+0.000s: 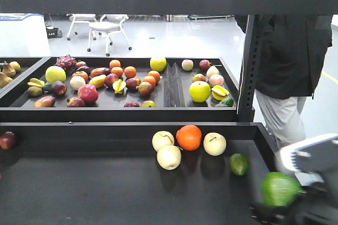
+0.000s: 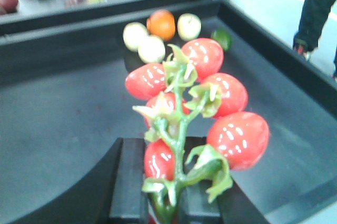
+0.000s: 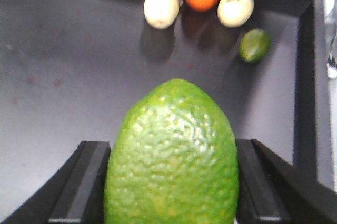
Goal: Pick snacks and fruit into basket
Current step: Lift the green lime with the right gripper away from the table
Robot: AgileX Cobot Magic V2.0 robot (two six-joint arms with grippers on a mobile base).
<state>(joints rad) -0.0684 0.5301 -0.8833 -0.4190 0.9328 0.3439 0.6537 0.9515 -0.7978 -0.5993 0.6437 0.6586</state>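
The left gripper point(image 2: 165, 148) has flat, matte black fingers point(image 2: 129, 182) with squared edges. The right gripper point(image 3: 174, 148) has matching black fingers point(image 3: 84, 182), wedge-shaped with bevelled faces. On the near right, its wrist housing point(image 1: 317, 151) is white and blocky, with dark recesses.

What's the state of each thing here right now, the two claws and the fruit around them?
Left claw: shut on the tomato vine, at its stem.
Right claw: shut on the big green fruit.
Orange: loose on the lower tray, beside three pale fruits.
Small green fruit: loose, apart from the others.
Upper tray: filled with fruit.
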